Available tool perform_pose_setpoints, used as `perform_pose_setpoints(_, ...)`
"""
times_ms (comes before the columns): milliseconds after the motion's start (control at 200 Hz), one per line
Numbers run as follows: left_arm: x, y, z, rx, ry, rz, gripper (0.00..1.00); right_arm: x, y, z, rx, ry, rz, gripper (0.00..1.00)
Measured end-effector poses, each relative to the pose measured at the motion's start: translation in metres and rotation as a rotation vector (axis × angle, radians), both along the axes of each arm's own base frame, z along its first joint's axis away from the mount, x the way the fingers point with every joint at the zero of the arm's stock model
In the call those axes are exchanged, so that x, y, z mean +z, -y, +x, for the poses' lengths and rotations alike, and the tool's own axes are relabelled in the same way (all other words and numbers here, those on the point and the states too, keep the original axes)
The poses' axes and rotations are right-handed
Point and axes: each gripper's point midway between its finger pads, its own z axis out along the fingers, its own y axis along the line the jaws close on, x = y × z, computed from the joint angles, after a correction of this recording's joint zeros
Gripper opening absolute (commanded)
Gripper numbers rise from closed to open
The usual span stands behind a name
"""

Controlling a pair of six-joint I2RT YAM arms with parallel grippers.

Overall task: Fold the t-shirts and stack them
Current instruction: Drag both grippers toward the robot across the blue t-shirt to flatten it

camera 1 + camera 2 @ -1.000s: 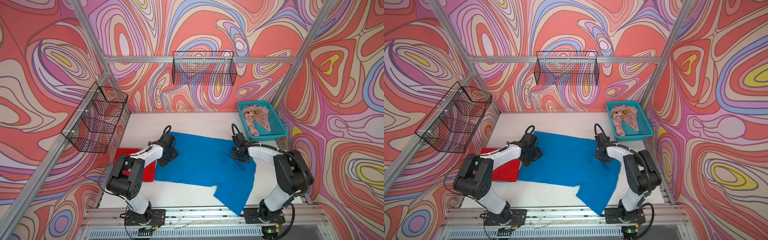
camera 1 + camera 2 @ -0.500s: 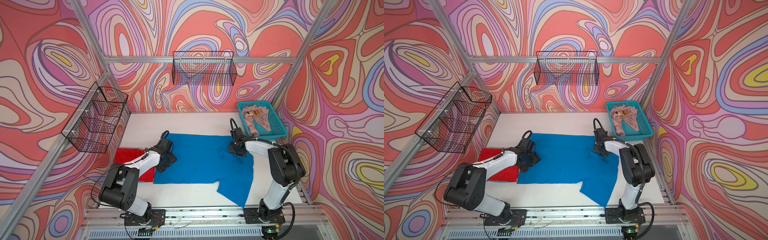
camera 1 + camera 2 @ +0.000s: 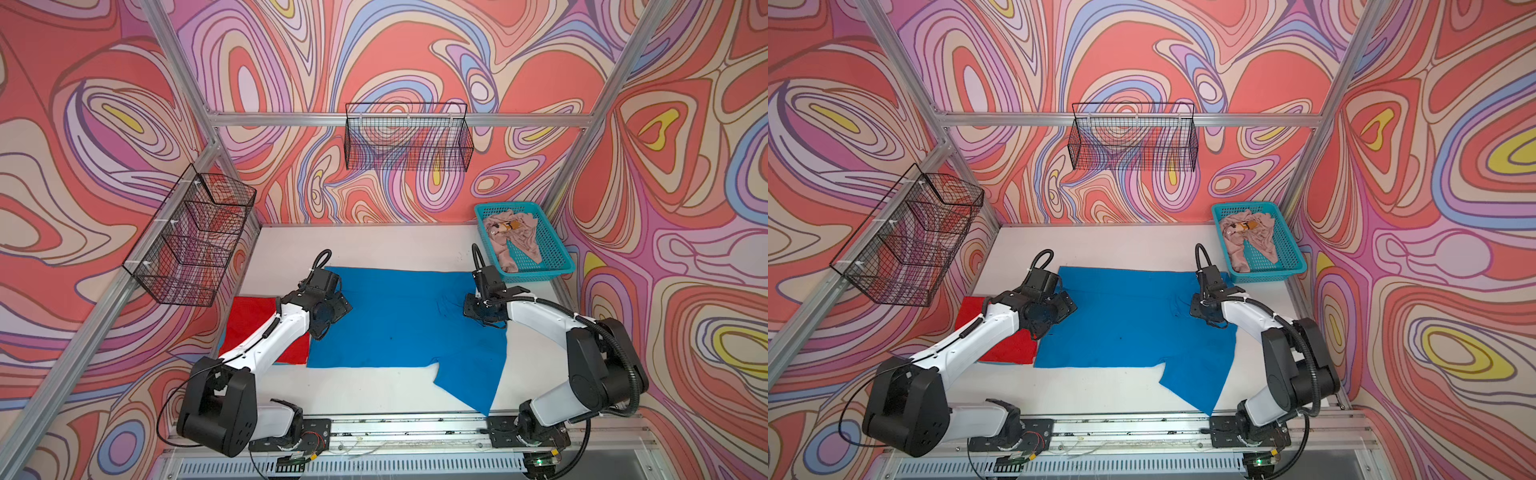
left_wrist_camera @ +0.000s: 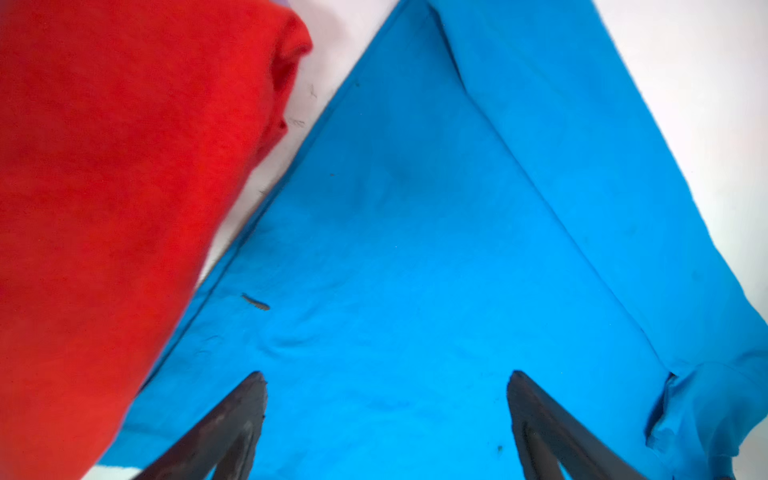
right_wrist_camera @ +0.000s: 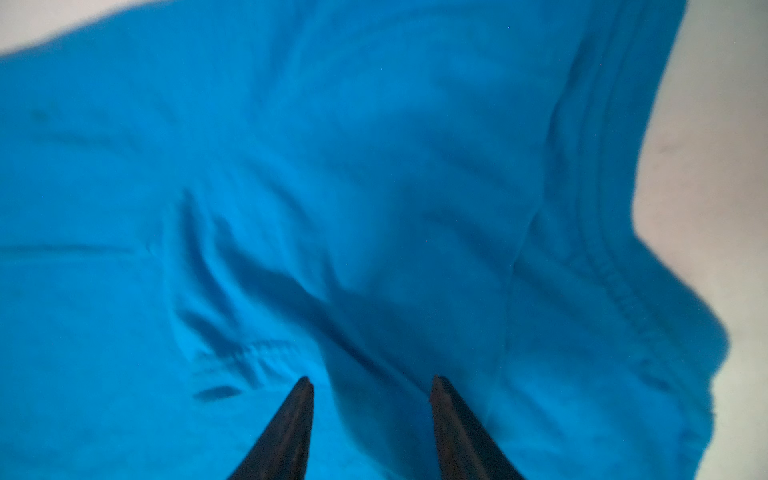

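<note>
Red shirt [image 3: 253, 320] lies just left of the left pincer [image 4: 387, 376], whose jaws are wide apart over the flat blue shirt [image 3: 399, 316]. The right pincer [image 5: 370, 380] is half apart above the shirt's wrinkles. Beyond it, a beige shirt [image 3: 519, 237] fills the basket [image 3: 555, 259].

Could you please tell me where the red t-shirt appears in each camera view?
In a top view: red t-shirt at left, partly under the left arm.
In a top view: red t-shirt there too, beside the blue t-shirt.
Left wrist: large, along the blue edge.
Right wrist: not in it.
Shared landmark: the blue t-shirt, in all four.
</note>
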Motion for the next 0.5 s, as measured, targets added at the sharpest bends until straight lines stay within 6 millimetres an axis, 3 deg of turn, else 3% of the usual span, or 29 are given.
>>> perform_pose_setpoints(100, 0.007, -0.007, -0.006, -0.001, 0.022, 0.019, 0.94, -0.014, -0.006, -0.016, 0.024, -0.045, 0.021, 0.46)
perform_pose_setpoints(225, 0.002, -0.017, -0.021, 0.005, 0.009, 0.031, 0.94, -0.017, -0.017, -0.024, 0.059, -0.051, 0.017, 0.46)
perform_pose_setpoints(341, -0.009, -0.025, -0.037, 0.006, -0.03, 0.044, 0.94, -0.012, -0.022, -0.03, 0.07, -0.042, 0.004, 0.5)
perform_pose_setpoints(501, -0.013, -0.028, -0.055, -0.007, -0.057, 0.046, 0.92, 0.013, -0.004, -0.039, -0.003, 0.006, -0.037, 0.65)
